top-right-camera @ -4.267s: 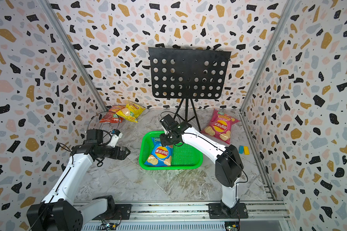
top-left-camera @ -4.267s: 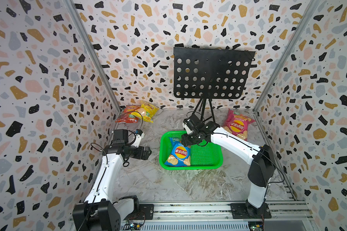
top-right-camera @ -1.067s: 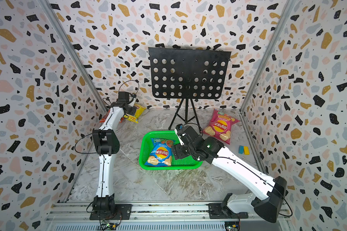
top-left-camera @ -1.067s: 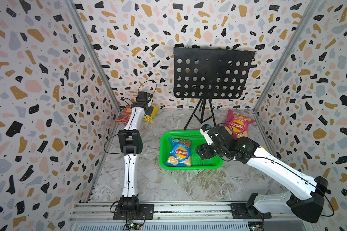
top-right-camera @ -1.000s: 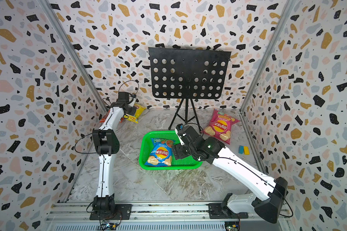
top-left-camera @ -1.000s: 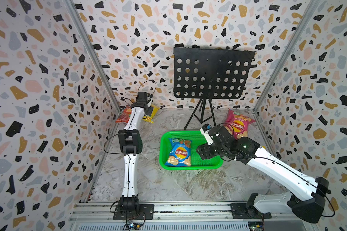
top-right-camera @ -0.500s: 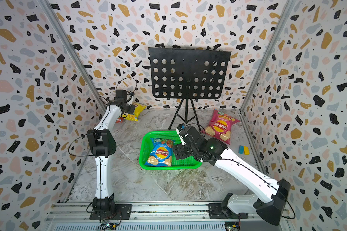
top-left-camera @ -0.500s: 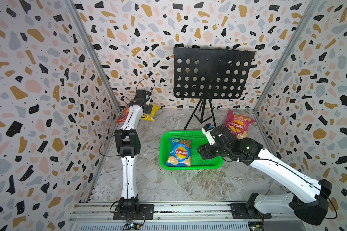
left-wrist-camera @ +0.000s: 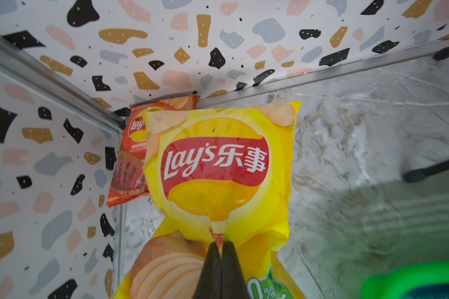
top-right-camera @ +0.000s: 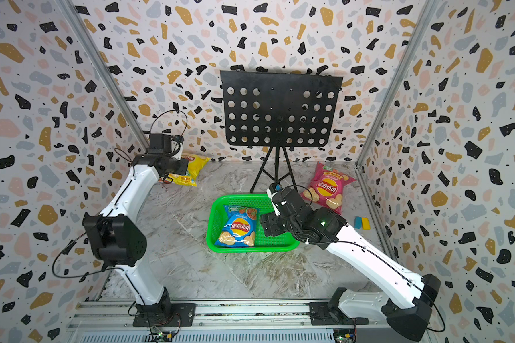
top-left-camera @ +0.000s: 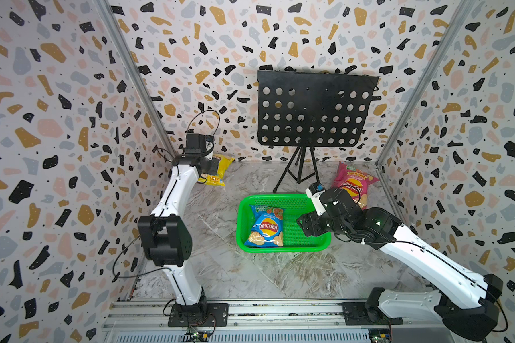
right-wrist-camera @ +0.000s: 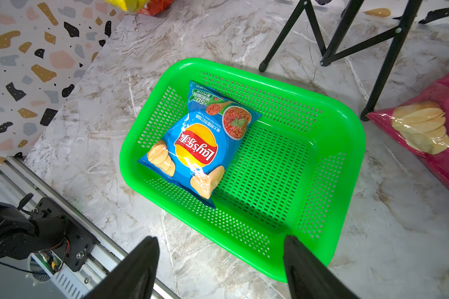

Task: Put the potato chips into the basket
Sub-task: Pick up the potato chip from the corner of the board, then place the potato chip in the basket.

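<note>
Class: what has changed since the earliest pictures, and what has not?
The left gripper reached into the far left corner and shut on the yellow bag. The right gripper, open, drew back from the blue bag toward the basket's right side. The blue bag, basket and pink bag stayed put.

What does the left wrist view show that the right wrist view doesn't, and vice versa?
Only left wrist: the left gripper shut on the yellow bag. Only right wrist: the open right gripper, the pink bag, a clear look at the blue bag in the basket. Both: the basket, plus the yellow bag and red bag, mere slivers in the right wrist view.
</note>
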